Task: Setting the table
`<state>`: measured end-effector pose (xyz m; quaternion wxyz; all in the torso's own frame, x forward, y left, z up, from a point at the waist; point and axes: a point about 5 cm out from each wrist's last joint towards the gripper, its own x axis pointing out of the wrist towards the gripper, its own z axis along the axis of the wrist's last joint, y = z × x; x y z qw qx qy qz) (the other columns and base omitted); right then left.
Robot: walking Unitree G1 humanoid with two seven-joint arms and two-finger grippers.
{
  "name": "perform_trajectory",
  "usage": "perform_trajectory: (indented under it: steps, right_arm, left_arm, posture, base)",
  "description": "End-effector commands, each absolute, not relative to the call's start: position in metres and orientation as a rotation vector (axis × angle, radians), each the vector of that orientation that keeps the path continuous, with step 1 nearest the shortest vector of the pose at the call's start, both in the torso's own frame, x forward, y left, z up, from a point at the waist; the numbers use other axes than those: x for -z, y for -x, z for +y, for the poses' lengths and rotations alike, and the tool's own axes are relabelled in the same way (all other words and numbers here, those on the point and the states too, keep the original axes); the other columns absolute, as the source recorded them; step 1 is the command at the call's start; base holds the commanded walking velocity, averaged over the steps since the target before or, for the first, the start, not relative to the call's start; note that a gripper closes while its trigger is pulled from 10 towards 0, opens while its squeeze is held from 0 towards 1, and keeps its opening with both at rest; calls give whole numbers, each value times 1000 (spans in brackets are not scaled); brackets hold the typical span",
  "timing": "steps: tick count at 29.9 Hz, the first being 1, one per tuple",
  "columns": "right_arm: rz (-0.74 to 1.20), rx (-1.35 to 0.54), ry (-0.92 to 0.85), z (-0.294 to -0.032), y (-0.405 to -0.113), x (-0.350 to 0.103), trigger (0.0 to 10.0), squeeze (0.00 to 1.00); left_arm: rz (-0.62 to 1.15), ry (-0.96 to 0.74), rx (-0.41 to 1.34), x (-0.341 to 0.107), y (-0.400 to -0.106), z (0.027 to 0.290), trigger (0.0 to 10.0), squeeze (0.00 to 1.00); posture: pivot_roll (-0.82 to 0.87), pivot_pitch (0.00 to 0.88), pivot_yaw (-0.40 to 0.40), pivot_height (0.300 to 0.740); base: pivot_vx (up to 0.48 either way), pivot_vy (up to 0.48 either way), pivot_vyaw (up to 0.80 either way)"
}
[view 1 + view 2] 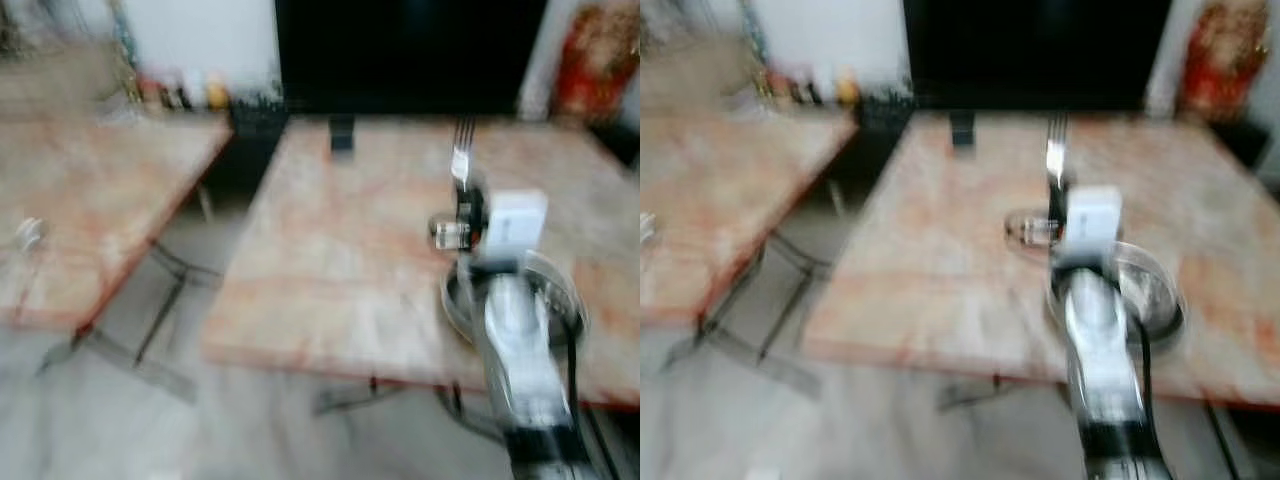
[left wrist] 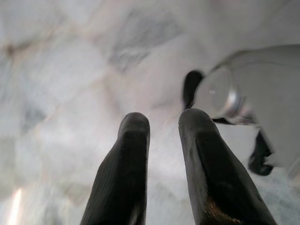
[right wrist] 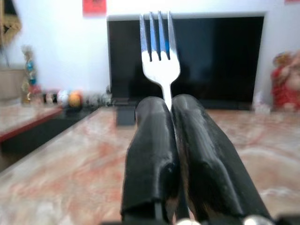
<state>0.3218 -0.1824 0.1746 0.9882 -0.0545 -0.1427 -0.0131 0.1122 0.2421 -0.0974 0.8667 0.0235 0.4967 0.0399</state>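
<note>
Two black fingers of the right gripper [image 3: 169, 105] pinch a silver fork [image 3: 159, 51] by its handle, tines up, above the pink marble table [image 1: 340, 270]. A metal bowl [image 1: 1145, 290] sits on that table beneath the silver arm. Over pale floor, the left gripper [image 2: 164, 119] hangs with fingers slightly apart.

Blurred view: marble table [image 1: 340, 260] bearing a metal bowl [image 1: 560, 290]. Right arm [image 1: 520, 340] above the bowl, fork [image 1: 461, 150] raised beyond it. Second table [image 1: 90, 200] to the left.
</note>
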Motion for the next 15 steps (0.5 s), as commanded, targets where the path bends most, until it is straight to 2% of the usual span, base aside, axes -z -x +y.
perform_trajectory:
  steps: [1, 8, 15]
  right_arm:
    - [-298, 7, 101, -176, -325, -179, 10000, 0]
    - [-296, 10, 101, -176, -325, -178, 10000, 0]
    - [-298, 13, 103, -177, -326, -179, 10000, 0]
  left_arm:
    - [987, -52, -75, 92, -128, 244, 10000, 0]
    - [981, -42, -78, 91, -128, 245, 10000, 0]
    - [964, -46, -49, 90, -144, 231, 10000, 0]
  posture:
    - [-74, 0, -8, 740]
    - [-76, 0, -7, 740]
    - [-77, 0, -9, 740]
  base:
    - [0, 0, 0]
    - [0, 0, 0]
    - [0, 0, 0]
